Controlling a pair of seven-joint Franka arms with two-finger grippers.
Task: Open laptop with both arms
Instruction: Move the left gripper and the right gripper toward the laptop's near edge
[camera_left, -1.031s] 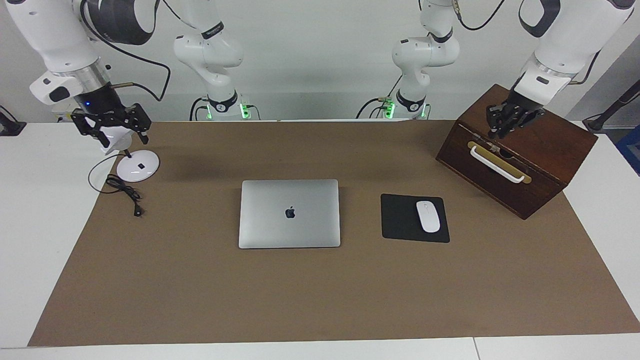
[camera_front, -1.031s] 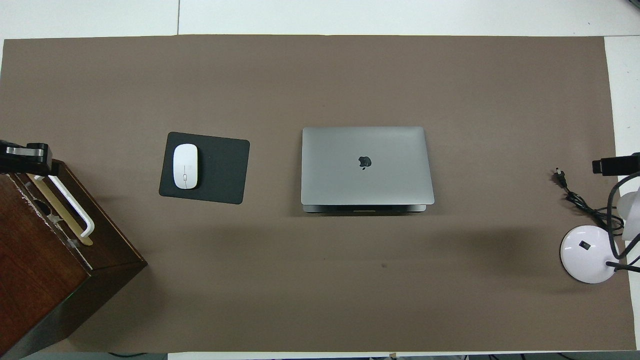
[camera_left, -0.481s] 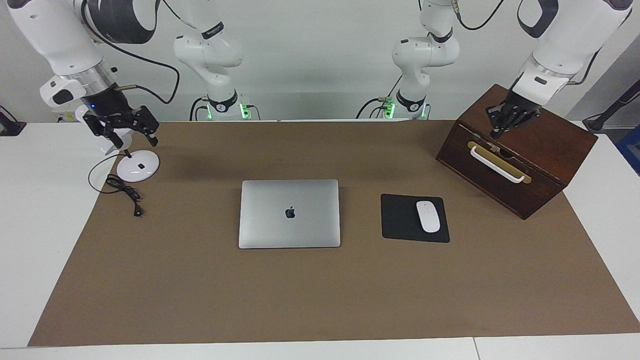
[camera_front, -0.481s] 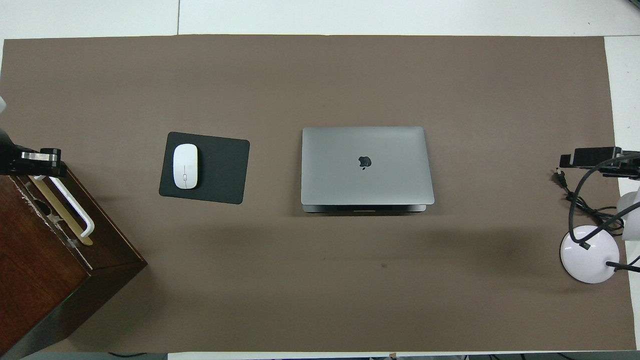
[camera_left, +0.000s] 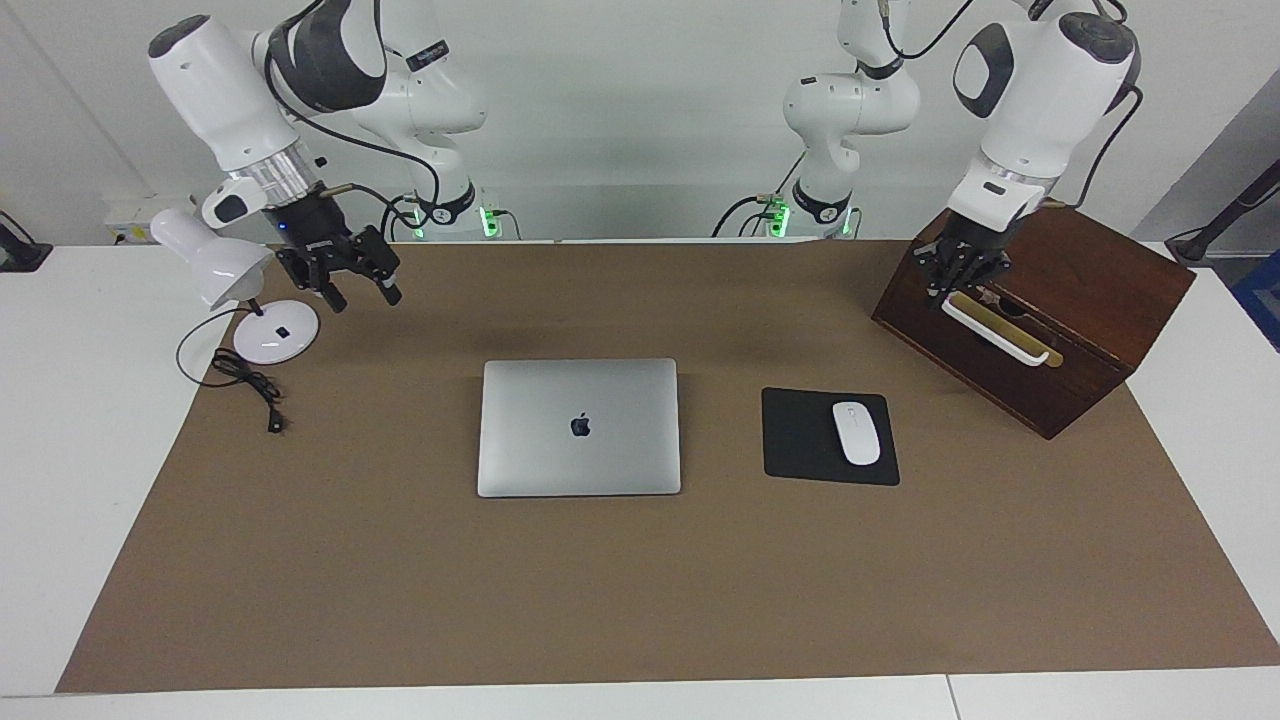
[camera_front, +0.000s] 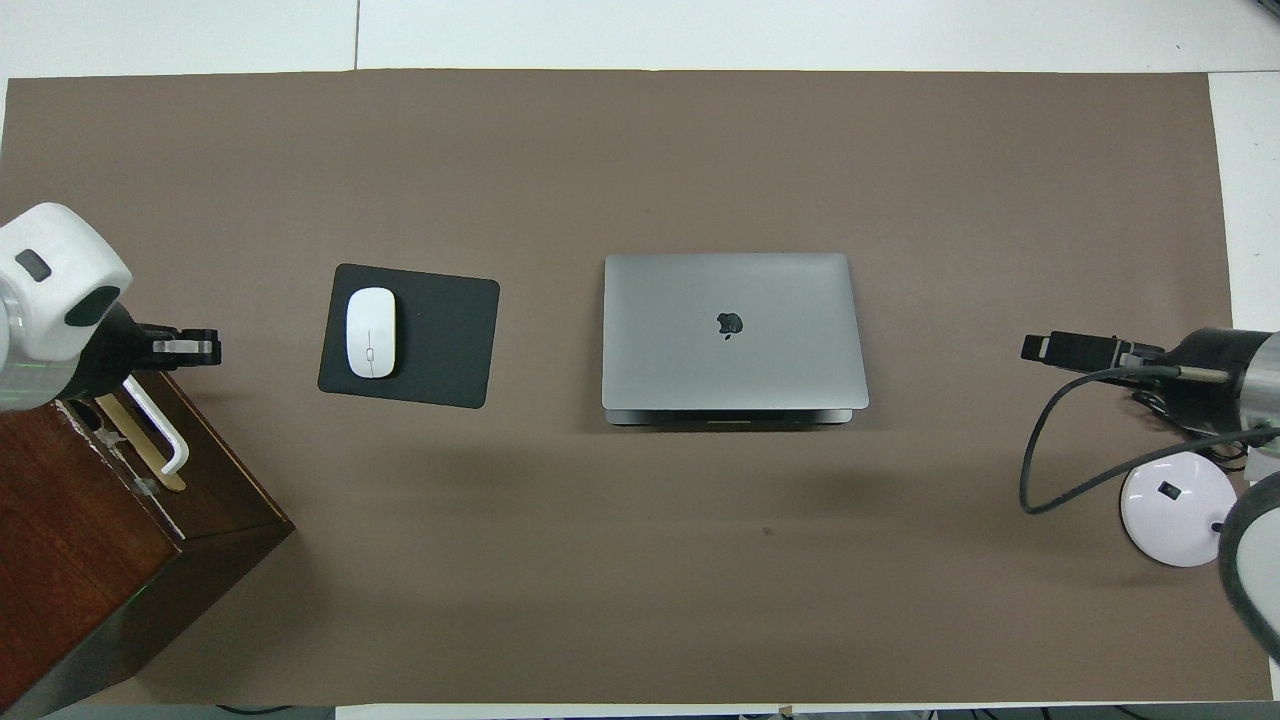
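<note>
The laptop (camera_left: 579, 427) lies closed and flat in the middle of the brown mat, lid up with the dark apple logo showing; it also shows in the overhead view (camera_front: 733, 330). My right gripper (camera_left: 362, 297) hangs open and empty in the air over the mat beside the lamp, toward the right arm's end of the table, well apart from the laptop; it also shows in the overhead view (camera_front: 1040, 347). My left gripper (camera_left: 960, 290) is up over the wooden box's handle edge, also apart from the laptop, and shows in the overhead view (camera_front: 205, 347).
A black mouse pad (camera_left: 800, 440) with a white mouse (camera_left: 856, 432) lies beside the laptop toward the left arm's end. A dark wooden box (camera_left: 1090, 290) with a white handle (camera_left: 995, 335) stands there too. A white desk lamp (camera_left: 215, 262) and its cable (camera_left: 250, 385) are at the right arm's end.
Both arms have swung inward. The right gripper moved from over the lamp out over the mat. The left gripper moved from the box's top to over its handle edge. The laptop stayed put.
</note>
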